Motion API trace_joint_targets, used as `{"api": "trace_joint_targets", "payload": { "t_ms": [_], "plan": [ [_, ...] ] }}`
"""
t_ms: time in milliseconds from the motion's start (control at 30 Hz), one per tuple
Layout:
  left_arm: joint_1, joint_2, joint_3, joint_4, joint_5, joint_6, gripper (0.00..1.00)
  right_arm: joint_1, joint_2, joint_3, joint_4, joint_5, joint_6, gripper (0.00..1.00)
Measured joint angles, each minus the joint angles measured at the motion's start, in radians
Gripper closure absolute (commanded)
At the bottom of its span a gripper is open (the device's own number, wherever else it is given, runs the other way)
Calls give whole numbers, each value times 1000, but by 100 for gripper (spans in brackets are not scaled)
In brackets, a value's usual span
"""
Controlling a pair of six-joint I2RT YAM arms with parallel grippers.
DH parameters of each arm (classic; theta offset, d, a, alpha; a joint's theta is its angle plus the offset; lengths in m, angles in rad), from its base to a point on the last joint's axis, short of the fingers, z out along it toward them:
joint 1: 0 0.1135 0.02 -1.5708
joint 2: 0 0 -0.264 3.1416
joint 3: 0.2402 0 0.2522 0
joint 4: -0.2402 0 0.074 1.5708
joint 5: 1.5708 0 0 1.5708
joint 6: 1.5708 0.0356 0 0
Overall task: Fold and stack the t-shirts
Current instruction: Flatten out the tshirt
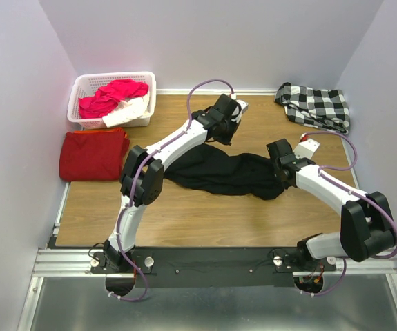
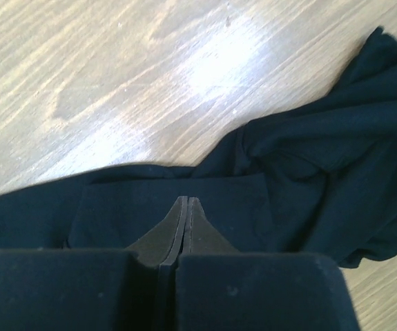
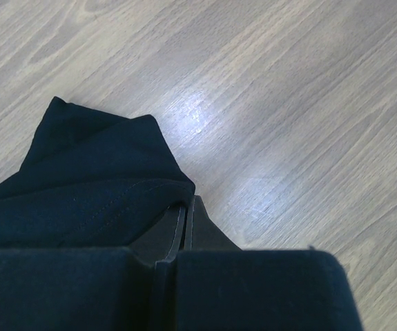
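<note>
Left arm (image 1: 167, 146), right arm (image 1: 326, 187) stretched forward, elbows bent; left jaws shut and empty, right jaws pinching black t-shirt (image 1: 219, 172).

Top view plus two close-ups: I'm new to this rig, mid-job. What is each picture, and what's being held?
The top view looks down on two robot arms bolted at the near edge of the table: left arm and right arm. Each close-up comes from a camera on one wrist, looking along its own jaws. On the table lie a black shirt in the middle, a folded red shirt at the left, a basket of red and white clothes, and a checked cloth at the far right. Both pairs of jaws are shut, but only the right pair is pinching the black shirt.
</note>
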Motion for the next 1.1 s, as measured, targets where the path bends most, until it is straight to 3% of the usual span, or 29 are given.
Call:
{"api": "trace_joint_targets", "payload": {
  "t_ms": [67, 167, 200, 300, 400, 733, 1100],
  "plan": [
    [2, 0, -11, 0, 1, 0, 100, 0, 0, 0, 0, 0, 2, 99],
    [4, 0, -21, 0, 2, 1, 80, 0, 0, 0, 0, 0, 3, 99],
    [4, 0, -22, 0, 5, 2, 68, 0, 0, 0, 0, 0, 3, 99],
    [5, 0, -23, 0, 24, 4, 56, 0, 0, 0, 0, 0, 3, 99],
    [5, 0, -26, 0, 66, 16, 51, 0, 0, 0, 0, 0, 3, 99],
    [-39, 3, -28, 2, 176, 43, 50, 0, 0, -4, -1, -1, 3, 99],
    [-100, 53, -35, 12, 195, 43, 51, -4, -6, -6, -18, -1, 3, 99]
  ]
}}
